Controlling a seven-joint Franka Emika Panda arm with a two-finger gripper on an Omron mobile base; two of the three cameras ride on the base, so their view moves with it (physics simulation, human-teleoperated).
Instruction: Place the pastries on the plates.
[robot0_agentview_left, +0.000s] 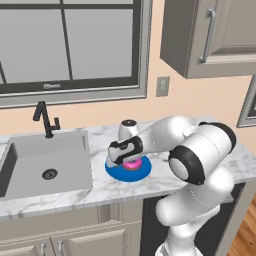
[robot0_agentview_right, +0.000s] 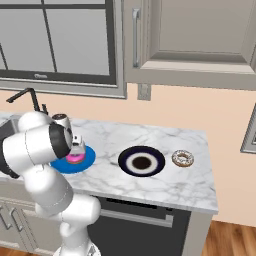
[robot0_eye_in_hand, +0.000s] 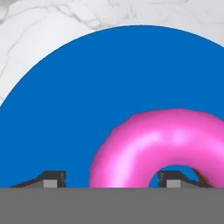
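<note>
The pink-frosted donut lies flat on the solid blue plate, which sits on the marble counter just right of the sink. My gripper hangs low over it and is open. One fingertip stands in the donut's hole and the other is outside the ring, with a small gap to the frosting. From the base views the hand covers part of the pink donut and the blue plate. The dark plate with a white ring and brown centre lies further right. The white-frosted donut with dark sprinkles rests on the counter beside it.
A steel sink with a black faucet lies left of the blue plate. A wall cabinet hangs above the counter, and a window is behind the sink. The counter's right end drops off past the white-frosted donut.
</note>
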